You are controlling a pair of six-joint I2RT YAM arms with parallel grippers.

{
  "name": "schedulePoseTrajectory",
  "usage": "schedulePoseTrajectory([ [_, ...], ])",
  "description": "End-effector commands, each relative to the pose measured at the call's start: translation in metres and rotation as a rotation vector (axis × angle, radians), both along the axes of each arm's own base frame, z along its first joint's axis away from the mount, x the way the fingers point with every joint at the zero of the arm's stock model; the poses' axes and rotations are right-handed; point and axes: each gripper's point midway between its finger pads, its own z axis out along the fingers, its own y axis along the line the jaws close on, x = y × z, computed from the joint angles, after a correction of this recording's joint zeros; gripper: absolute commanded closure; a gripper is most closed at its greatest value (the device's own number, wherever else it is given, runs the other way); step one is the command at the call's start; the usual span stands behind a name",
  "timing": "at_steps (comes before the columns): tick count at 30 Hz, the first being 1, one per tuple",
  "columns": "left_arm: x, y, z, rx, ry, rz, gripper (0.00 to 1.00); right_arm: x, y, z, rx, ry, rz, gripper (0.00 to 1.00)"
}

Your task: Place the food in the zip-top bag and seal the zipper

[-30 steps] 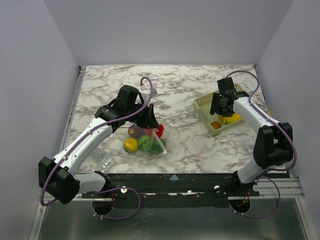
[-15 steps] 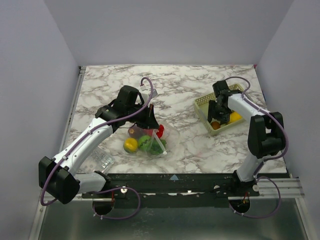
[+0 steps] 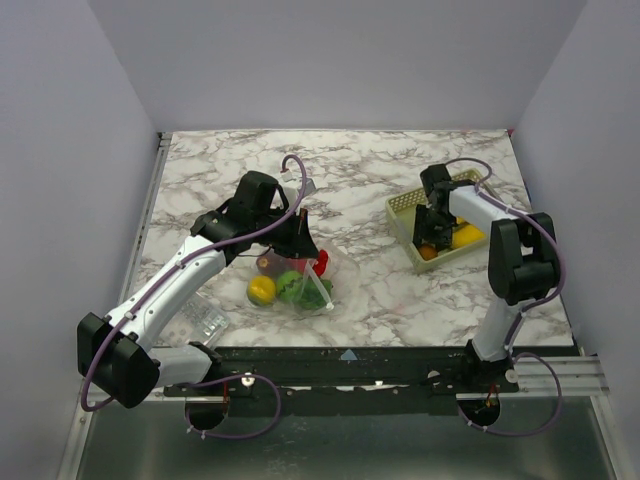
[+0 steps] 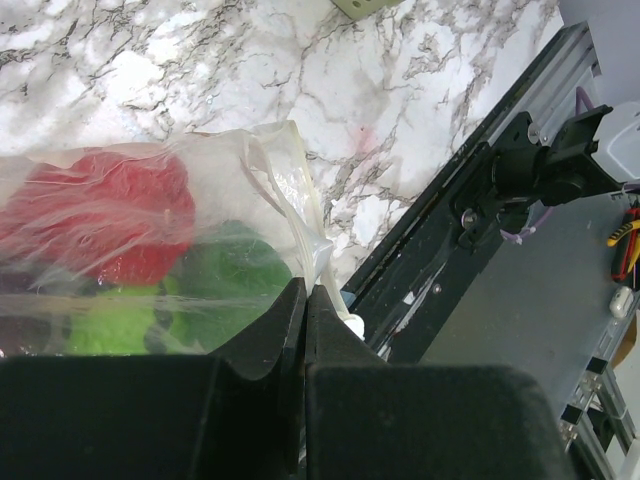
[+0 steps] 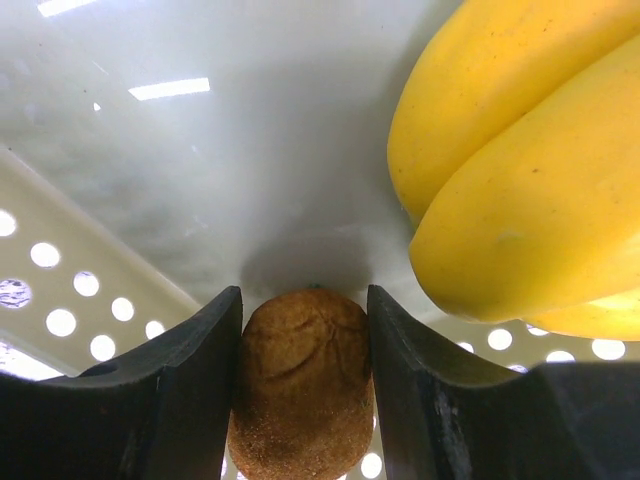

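Observation:
The zip-top bag (image 3: 300,282) hangs half lifted at the table's front middle, with yellow (image 3: 261,289), green (image 3: 292,286) and red food (image 3: 320,262) inside. My left gripper (image 3: 300,236) is shut on its top edge. In the left wrist view the jaws (image 4: 305,295) pinch the pale zipper strip (image 4: 298,215) above red (image 4: 100,215) and green toys (image 4: 230,272). My right gripper (image 3: 432,238) reaches down into the pale green basket (image 3: 404,206). Its fingers (image 5: 303,295) press both sides of a brown, rough-skinned toy fruit (image 5: 303,385) on the basket floor.
Yellow toy bananas (image 5: 520,180) lie right beside the brown fruit, against the right finger's side; they show in the top view too (image 3: 466,236). The basket's perforated wall (image 5: 70,270) stands close on the left. A small crinkly packet (image 3: 205,320) lies near the left arm's base.
My right gripper has dropped lower into the basket and its jaws have narrowed onto the brown fruit. The left arm and the bag have stayed still.

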Motion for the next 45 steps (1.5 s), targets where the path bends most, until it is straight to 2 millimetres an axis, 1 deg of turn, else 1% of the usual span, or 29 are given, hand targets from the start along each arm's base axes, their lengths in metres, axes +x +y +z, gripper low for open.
schedulePoseTrajectory([
  [1, -0.002, -0.005, 0.005, -0.029, -0.008, -0.023, 1.00, 0.023, -0.004, 0.020, -0.014, -0.119, -0.044, 0.71],
  [2, -0.002, -0.005, 0.005, -0.032, -0.007, -0.025, 1.00, 0.026, -0.005, 0.028, -0.015, -0.148, -0.051, 0.77],
  [7, -0.002, -0.007, 0.003, -0.034, 0.010, -0.031, 1.00, 0.038, -0.010, 0.072, -0.023, -0.298, -0.079, 0.95],
  [10, -0.001, -0.007, 0.002, -0.029, 0.010, -0.029, 1.00, 0.044, -0.016, 0.100, -0.039, -0.403, -0.089, 0.99],
  [11, -0.001, -0.007, 0.002, -0.026, 0.008, -0.027, 1.00, 0.045, -0.019, 0.110, -0.048, -0.437, -0.096, 1.00],
  [12, 0.000, -0.006, 0.001, -0.023, 0.006, -0.025, 1.00, 0.046, -0.018, 0.123, -0.033, -0.481, -0.097, 1.00],
  [13, 0.000, -0.006, 0.001, -0.020, 0.004, -0.022, 1.00, 0.046, -0.013, 0.131, -0.001, -0.515, -0.085, 1.00],
  [14, 0.000, -0.005, 0.002, -0.019, 0.000, -0.019, 1.00, 0.046, -0.005, 0.144, 0.054, -0.566, -0.077, 1.00],
  [15, 0.000, -0.005, 0.002, -0.019, -0.001, -0.018, 1.00, 0.043, 0.005, 0.149, 0.119, -0.598, -0.069, 1.00],
  [16, 0.000, -0.005, 0.002, -0.020, -0.002, -0.019, 1.00, 0.041, 0.022, 0.162, 0.227, -0.654, -0.052, 1.00],
  [17, 0.000, -0.005, 0.004, -0.024, -0.003, -0.020, 1.00, 0.035, 0.041, 0.168, 0.344, -0.687, -0.018, 1.00],
  [18, 0.000, -0.005, 0.004, -0.026, -0.005, -0.019, 1.00, 0.027, 0.062, 0.179, 0.481, -0.737, 0.008, 1.00],
  [19, 0.000, -0.005, 0.004, -0.027, -0.003, -0.019, 1.00, 0.019, 0.083, 0.192, 0.608, -0.790, 0.039, 1.00],
  [20, 0.000, -0.005, 0.004, -0.027, -0.005, -0.017, 1.00, 0.007, 0.104, 0.208, 0.751, -0.858, 0.080, 1.00],
  [21, 0.000, -0.005, 0.004, -0.027, -0.006, -0.017, 1.00, -0.005, 0.121, 0.228, 0.867, -0.933, 0.128, 1.00],
  [22, 0.001, -0.005, 0.003, -0.024, -0.006, -0.014, 1.00, -0.021, 0.136, 0.232, 0.957, -0.955, 0.157, 1.00],
  [23, 0.001, -0.005, 0.003, -0.021, -0.005, -0.013, 1.00, -0.034, 0.148, 0.244, 1.027, -1.004, 0.193, 1.00],
  [24, 0.001, -0.004, 0.002, -0.018, -0.004, -0.012, 1.00, -0.047, 0.161, 0.242, 1.062, -1.016, 0.225, 1.00],
  [25, 0.001, -0.004, 0.002, -0.018, -0.006, -0.010, 1.00, -0.055, 0.169, 0.246, 1.083, -1.047, 0.243, 1.00],
  [26, 0.001, -0.004, 0.003, -0.019, -0.009, -0.010, 1.00, -0.065, 0.180, 0.242, 1.098, -1.045, 0.268, 0.99],
  [27, 0.002, -0.004, 0.003, -0.017, -0.009, -0.007, 1.00, -0.071, 0.188, 0.240, 1.107, -1.055, 0.280, 0.99],
  [28, 0.003, -0.003, 0.002, -0.015, -0.011, -0.004, 1.00, -0.079, 0.197, 0.233, 1.119, -1.046, 0.295, 0.99],
  [29, 0.003, -0.003, 0.003, -0.015, -0.010, -0.003, 1.00, -0.083, 0.202, 0.228, 1.129, -1.053, 0.295, 0.99],
  [33, 0.005, -0.001, 0.004, -0.015, -0.019, 0.007, 1.00, -0.107, 0.228, 0.221, 1.220, -1.075, 0.333, 0.99],
  [36, 0.004, -0.001, 0.006, -0.026, -0.019, 0.005, 1.00, -0.114, 0.245, 0.214, 1.223, -1.080, 0.359, 0.99],
  [37, 0.004, -0.001, 0.009, -0.035, -0.023, 0.003, 1.00, -0.114, 0.250, 0.208, 1.210, -1.073, 0.354, 0.99],
  [42, 0.003, -0.001, 0.011, -0.049, -0.026, 0.000, 1.00, -0.111, 0.266, 0.191, 1.178, -1.065, 0.361, 0.99],
  [43, 0.003, -0.001, 0.013, -0.054, -0.027, -0.001, 1.00, -0.107, 0.266, 0.189, 1.168, -1.079, 0.342, 0.99],
  [45, 0.002, -0.001, 0.015, -0.061, -0.035, -0.001, 1.00, -0.103, 0.269, 0.181, 1.158, -1.076, 0.327, 0.92],
])
